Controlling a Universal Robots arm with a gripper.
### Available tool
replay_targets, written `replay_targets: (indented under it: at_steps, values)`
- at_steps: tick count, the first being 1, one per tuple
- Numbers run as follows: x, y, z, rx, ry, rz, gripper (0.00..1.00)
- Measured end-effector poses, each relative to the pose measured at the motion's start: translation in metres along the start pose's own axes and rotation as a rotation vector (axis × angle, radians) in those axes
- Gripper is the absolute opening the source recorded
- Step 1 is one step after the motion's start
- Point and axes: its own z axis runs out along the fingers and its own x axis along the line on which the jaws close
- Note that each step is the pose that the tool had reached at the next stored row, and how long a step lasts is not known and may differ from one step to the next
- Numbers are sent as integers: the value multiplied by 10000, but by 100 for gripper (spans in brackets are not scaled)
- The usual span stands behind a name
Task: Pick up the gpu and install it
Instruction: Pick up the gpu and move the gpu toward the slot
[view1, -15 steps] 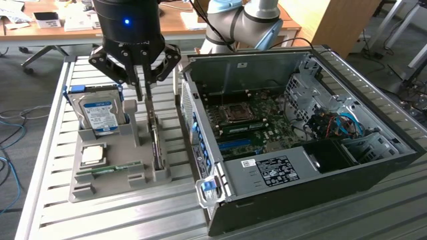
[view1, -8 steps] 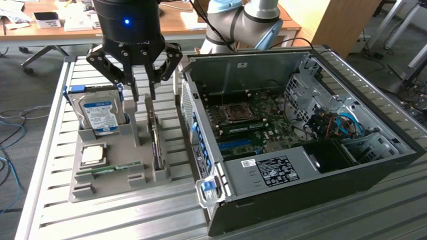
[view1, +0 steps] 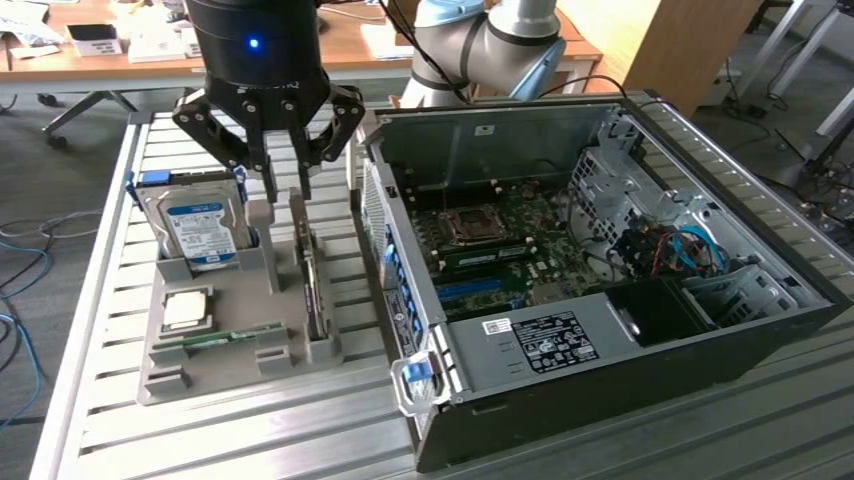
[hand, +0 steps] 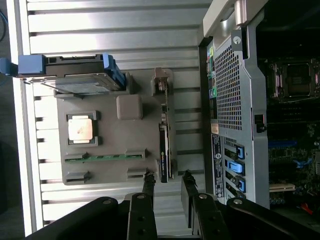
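Hovering over the grey parts tray, the gripper has its fingers partly spread, clasping nothing. The gpu stands on edge in its slot directly beneath the gap, seemingly untouched. The open computer case sits alongside.

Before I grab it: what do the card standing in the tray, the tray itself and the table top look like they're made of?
Card: dark, matt, thin and rigid, seen edge-on; looks like circuit board, likely fibreglass laminate.
Tray: plain grey, matt, with moulded slots; probably plastic, perhaps printed.
Table top: ribbed silvery slats with a soft sheen; looks like aluminium profile.
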Motion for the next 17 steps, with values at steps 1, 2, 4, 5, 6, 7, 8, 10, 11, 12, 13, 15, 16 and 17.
replay_targets:
  at_steps: [1, 2, 4, 5, 6, 7, 8, 10, 11, 12, 13, 15, 16, 17]
  values:
    - [0, 0, 0, 1, 0, 0, 36]
    - [0, 0, 0, 0, 0, 0, 36]
    - [0, 0, 0, 0, 0, 0, 36]
    - [0, 0, 1, 0, 0, 0, 36]
    - [0, 0, 6, 0, -1, 0, 36]
    - [1, -1, 12, -1, -1, 0, 36]
    - [1, -1, 20, 0, -1, 0, 36]
    - [1, -2, 40, 0, 0, 0, 36]
    - [1, -2, 48, 0, 0, 0, 36]
    - [1, -3, 50, 1, 1, 0, 36]
    - [1, -3, 50, 2, 2, 0, 36]
    - [1, -3, 50, 1, 1, 0, 36]
    - [1, -3, 51, 1, 0, 0, 36]
    - [1, -3, 51, 1, 0, 0, 36]
